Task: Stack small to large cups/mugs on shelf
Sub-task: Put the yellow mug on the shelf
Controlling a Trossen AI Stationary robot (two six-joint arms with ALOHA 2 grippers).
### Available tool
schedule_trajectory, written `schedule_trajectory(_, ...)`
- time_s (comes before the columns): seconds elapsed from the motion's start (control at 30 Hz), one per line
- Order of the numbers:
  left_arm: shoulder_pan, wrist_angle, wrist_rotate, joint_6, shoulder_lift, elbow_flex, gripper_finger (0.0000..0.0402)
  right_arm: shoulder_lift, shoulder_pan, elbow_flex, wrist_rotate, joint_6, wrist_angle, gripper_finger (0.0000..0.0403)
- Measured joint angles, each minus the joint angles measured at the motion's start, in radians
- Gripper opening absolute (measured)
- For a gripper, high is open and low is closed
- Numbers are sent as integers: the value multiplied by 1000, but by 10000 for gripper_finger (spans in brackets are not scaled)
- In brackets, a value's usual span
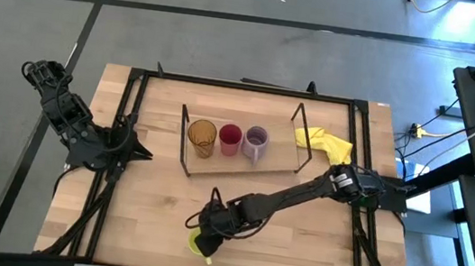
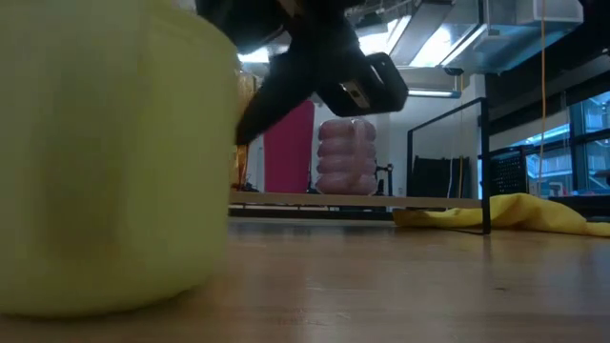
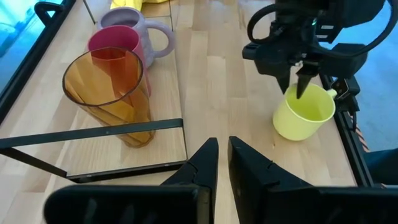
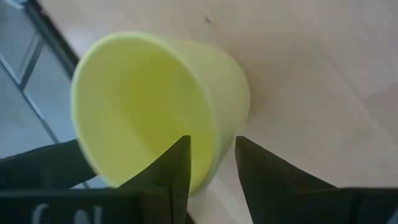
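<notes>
The yellow-green mug stands upright on its base near the table's near edge and looms large in the low view. My right gripper reaches down onto it, open, with one finger inside the rim and one outside. The shelf holds the amber tumbler, the red cup and the pale purple mug in a row, all standing upright. My left gripper waits shut, left of the shelf, above the table. My right gripper straddles the mug's wall at the rim, coming from above and pointing down. A strip of table shows between the outer finger and the wall. Whether the inner finger touches the mug I cannot tell.
A yellow cloth lies by the shelf's right wire frame. Black rails run along the table's edges. Bare wood lies between the shelf and the mug. The shelf's left wire frame stands close before my left gripper.
</notes>
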Motion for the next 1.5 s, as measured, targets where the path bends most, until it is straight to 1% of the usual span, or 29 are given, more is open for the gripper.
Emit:
schedule_trajectory(0.17,0,0,0,0,0,0,29,2,-6,0,25,3,-22,103)
schedule_trajectory(0.4,0,0,1,-10,0,0,32,2,-31,0,28,-1,-87,33)
schedule_trajectory(0.5,0,0,1,-16,0,0,29,1,-40,0,60,-4,-107,12)
schedule_trajectory(0.63,0,0,1,-16,0,0,28,-28,-47,3,145,0,-154,13)
schedule_trajectory(0.7,0,0,1,-16,0,0,28,-48,-48,25,182,1,-236,11)
schedule_trajectory(0.83,0,0,1,-9,0,0,28,-82,-49,98,238,40,-492,11)
schedule_trajectory(1.0,0,0,0,-7,0,0,28,-102,-44,197,291,163,-830,11)
schedule_trajectory(1.03,0,0,0,-7,0,0,28,-105,-42,205,303,179,-841,11)
schedule_trajectory(1.07,0,0,0,-7,1,0,28,-117,-40,204,309,188,-816,11)
schedule_trajectory(1.1,0,0,0,-7,1,0,28,-129,-39,198,318,217,-801,11)
schedule_trajectory(1.2,0,-3,0,-7,1,0,28,-145,-37,193,340,329,-829,11)
schedule_trajectory(1.3,0,-19,-1,-7,0,-1,28,-161,-39,140,408,411,-816,11)
schedule_trajectory(1.37,0,-27,-1,-7,1,-1,28,-176,-48,113,439,423,-826,11)
schedule_trajectory(1.5,0,-26,-1,-7,1,-1,28,-214,-89,73,535,397,-821,15)
